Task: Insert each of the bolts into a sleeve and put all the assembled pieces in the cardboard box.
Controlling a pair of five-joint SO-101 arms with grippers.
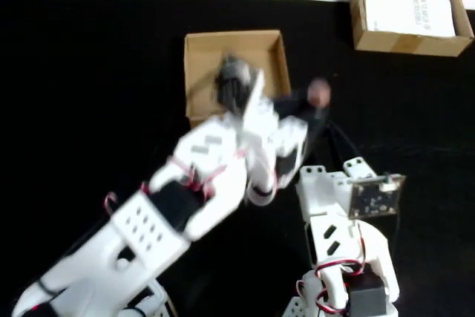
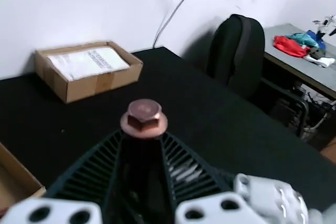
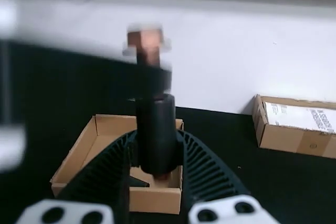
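**Both grippers on one bolt and sleeve, held up just right of the box**

Left gripper (image 2: 143, 136): clenched on the bolt (image 2: 144, 116). The copper hex head sits right at the fingertips, with a dark shaft running back between the ribbed black fingers (image 2: 89, 174).

Right gripper (image 3: 156, 136): clamped around the sleeve (image 3: 155, 114), a black tube standing upright between its fingers. In the right wrist view the bolt head (image 3: 144, 41) is straight above the sleeve, in line with it. A blurred dark band crosses between head and sleeve, so can't tell how deep the shank sits.

High view: the bolt head (image 1: 319, 93) is off the table (image 1: 89, 72), just beside the right wall of the box (image 1: 197, 72) and not inside it. The left arm (image 1: 185, 191) comes up from the lower left and lies over the front of the box, its dark gripper end pointing right toward the bolt. The right arm (image 1: 341, 220) stands at lower right, with its camera board facing the box. Its fingers are dark against the black table and hard to make out in this view.

The box is open-topped. In the right wrist view it lies behind the sleeve (image 3: 152, 198), and a dark piece lies on its floor. A corner of it shows in the left wrist view (image 2: 13, 177).

Rest: a far box (image 1: 404, 41) at the table's back right corner holds a printed sheet (image 1: 408, 11), and it also shows in both wrist views (image 2: 84, 85) (image 3: 294, 137). A black chair (image 2: 239, 51) stands past the table edge, against a white wall (image 2: 79, 3).
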